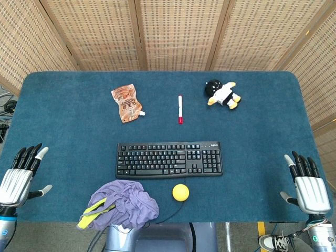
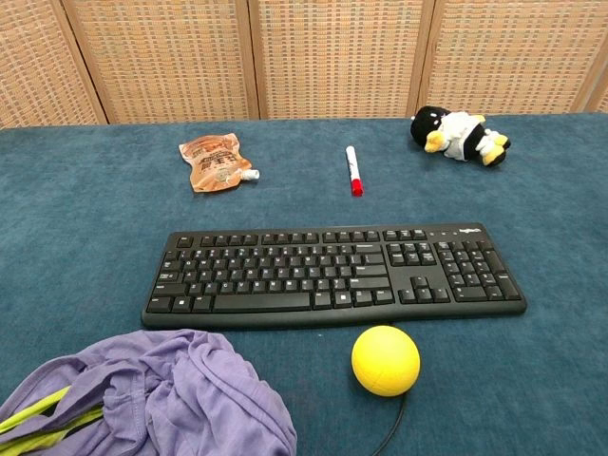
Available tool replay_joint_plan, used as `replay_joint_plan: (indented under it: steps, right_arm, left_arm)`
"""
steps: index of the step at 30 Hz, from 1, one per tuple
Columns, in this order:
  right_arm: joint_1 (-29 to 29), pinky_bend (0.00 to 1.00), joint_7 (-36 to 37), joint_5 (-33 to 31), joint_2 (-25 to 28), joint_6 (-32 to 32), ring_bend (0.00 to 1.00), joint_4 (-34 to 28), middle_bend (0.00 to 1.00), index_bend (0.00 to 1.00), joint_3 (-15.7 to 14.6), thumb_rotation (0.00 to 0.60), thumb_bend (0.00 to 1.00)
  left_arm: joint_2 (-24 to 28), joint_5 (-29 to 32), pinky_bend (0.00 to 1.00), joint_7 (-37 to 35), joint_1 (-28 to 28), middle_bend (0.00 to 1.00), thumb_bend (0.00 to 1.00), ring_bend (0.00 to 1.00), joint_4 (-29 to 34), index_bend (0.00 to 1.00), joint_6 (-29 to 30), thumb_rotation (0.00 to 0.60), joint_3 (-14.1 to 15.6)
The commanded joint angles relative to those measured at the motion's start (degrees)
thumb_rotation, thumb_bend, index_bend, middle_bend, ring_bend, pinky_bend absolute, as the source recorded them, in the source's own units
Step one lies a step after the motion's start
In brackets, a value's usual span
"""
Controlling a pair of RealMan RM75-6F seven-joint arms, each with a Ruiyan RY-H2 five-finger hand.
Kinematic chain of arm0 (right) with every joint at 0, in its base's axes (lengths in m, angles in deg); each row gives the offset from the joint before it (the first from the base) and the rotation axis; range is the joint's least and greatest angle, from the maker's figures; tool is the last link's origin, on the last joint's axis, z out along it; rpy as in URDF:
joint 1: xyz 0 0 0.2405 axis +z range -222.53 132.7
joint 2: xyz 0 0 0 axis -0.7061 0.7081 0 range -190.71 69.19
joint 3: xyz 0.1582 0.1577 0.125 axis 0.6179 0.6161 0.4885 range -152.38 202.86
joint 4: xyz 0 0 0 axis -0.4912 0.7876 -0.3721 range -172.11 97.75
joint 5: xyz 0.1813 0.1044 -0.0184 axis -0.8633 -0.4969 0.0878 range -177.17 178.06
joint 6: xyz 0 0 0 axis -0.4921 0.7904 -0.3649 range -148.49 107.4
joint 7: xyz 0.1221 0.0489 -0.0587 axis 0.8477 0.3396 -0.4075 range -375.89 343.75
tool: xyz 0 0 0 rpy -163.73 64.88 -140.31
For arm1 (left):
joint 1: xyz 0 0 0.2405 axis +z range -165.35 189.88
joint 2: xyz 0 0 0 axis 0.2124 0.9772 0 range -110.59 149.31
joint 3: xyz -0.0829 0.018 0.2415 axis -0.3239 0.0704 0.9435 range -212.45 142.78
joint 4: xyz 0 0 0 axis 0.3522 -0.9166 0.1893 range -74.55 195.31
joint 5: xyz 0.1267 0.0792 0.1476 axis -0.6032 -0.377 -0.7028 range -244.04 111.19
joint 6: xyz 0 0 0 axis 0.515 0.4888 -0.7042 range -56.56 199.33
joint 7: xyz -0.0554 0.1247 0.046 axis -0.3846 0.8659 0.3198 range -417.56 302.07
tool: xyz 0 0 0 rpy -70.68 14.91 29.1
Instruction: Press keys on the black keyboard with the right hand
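Observation:
The black keyboard (image 1: 169, 160) (image 2: 332, 274) lies flat in the middle of the blue table, its number pad at the right end. My right hand (image 1: 306, 184) hovers at the table's near right corner, fingers spread and holding nothing, well to the right of the keyboard. At the near left edge my left hand (image 1: 22, 175) also hovers open with its fingers apart. Neither hand shows in the chest view.
A yellow ball (image 1: 180, 192) (image 2: 385, 360) sits just in front of the keyboard, beside a purple cloth (image 1: 123, 204) (image 2: 142, 399). Behind the keyboard lie an orange pouch (image 1: 126, 103) (image 2: 215, 162), a red-capped marker (image 1: 180, 109) (image 2: 352, 170) and a penguin plush (image 1: 222, 94) (image 2: 458, 133). Wicker screens stand behind.

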State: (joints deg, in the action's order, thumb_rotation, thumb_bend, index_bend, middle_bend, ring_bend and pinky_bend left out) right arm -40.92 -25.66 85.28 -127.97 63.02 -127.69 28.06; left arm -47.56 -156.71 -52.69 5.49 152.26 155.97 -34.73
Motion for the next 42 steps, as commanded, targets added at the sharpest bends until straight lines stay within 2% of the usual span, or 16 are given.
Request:
replay_joint_plan:
  steps: [1, 37, 39, 42]
  right_arm:
    - [-0.02, 0.0, 0.05, 0.02, 0.03, 0.03, 0.0, -0.01, 0.0, 0.0, -0.02, 0.6, 0.0]
    - [0.55, 0.0, -1.53, -0.48, -0.12, -1.46, 0.0, -1.2, 0.0, 0.0, -0.28, 0.6, 0.0]
    - [1.01, 0.0, -1.72, -1.04, 0.09, -2.27, 0.0, -2.3, 0.04, 0.0, 0.02, 0.6, 0.01]
    - [2.19, 0.0, -3.62, -1.46, 0.92, -3.12, 0.02, -4.39, 0.17, 0.0, 1.0, 0.6, 0.04]
  left_arm:
    - [-0.02, -0.01, 0.0, 0.05, 0.01, 0.0, 0.04, 0.0, -0.02, 0.0, 0.0, 0.6, 0.02]
    - [0.19, 0.25, 0.0, -0.23, 0.15, 0.0, 0.04, 0.0, 0.18, 0.0, 0.26, 0.6, -0.22]
    - [0.3, 0.46, 0.0, -0.53, 0.16, 0.0, 0.04, 0.0, 0.18, 0.0, 0.28, 0.6, -0.36]
    - [0.43, 0.65, 0.0, -0.86, 0.12, 0.0, 0.04, 0.0, 0.16, 0.0, 0.24, 0.6, -0.51]
